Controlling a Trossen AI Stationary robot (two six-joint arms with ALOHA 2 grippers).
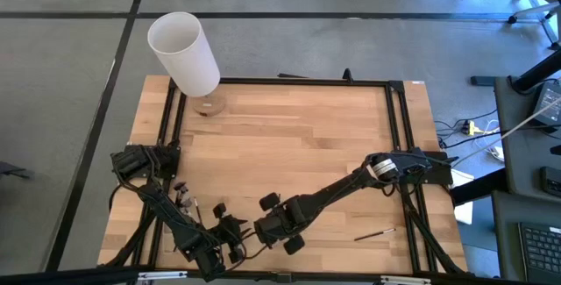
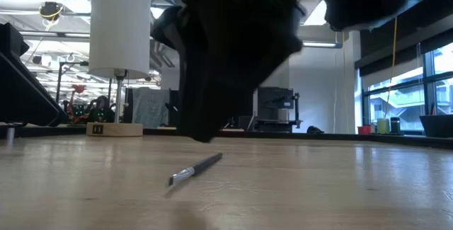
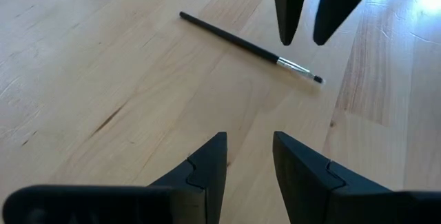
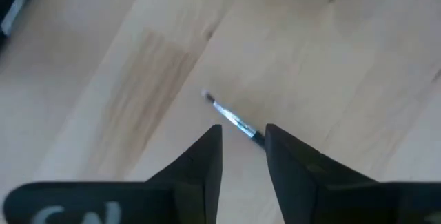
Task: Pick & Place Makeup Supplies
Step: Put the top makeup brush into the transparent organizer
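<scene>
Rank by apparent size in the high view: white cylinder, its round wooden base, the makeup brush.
1. White cylinder, largest, though it rises toward the camera, which inflates it.
2. Round wooden base.
3. Makeup brush, longer than the base is wide but far thinner.

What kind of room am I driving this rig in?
Most likely a lab or workshop: a wooden table on grey floor, a desk with a keyboard and loose cables beside it, and machines under open ceiling lights behind.
</scene>
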